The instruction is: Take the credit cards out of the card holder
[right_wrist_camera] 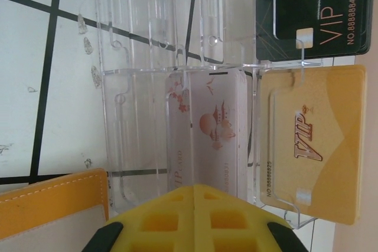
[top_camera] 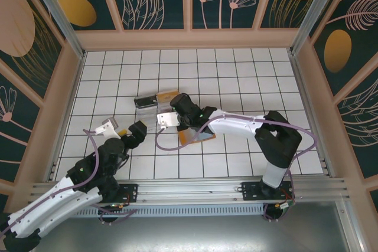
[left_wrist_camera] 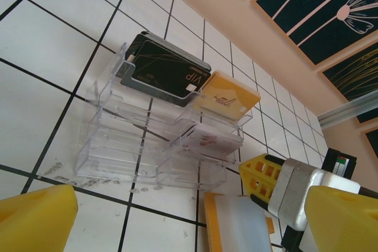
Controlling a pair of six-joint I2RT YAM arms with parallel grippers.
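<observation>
Right end effector (right_wrist_camera: pixel 190 205), closest to the lens, is pinched tight with nothing seen between its tips, just short of the clear tray (right_wrist_camera: pixel 142 87). In the tray's slots stand a black card (right_wrist_camera: pixel 307 10), a gold card (right_wrist_camera: pixel 313 140) and a white card (right_wrist_camera: pixel 209 128). Beside the tray, the orange wallet (right_wrist_camera: pixel 53 199) lies on the counter (top_camera: pixel 236 75). Left end effector (top_camera: pixel 133 132) hangs spread wide, apart from both.
</observation>
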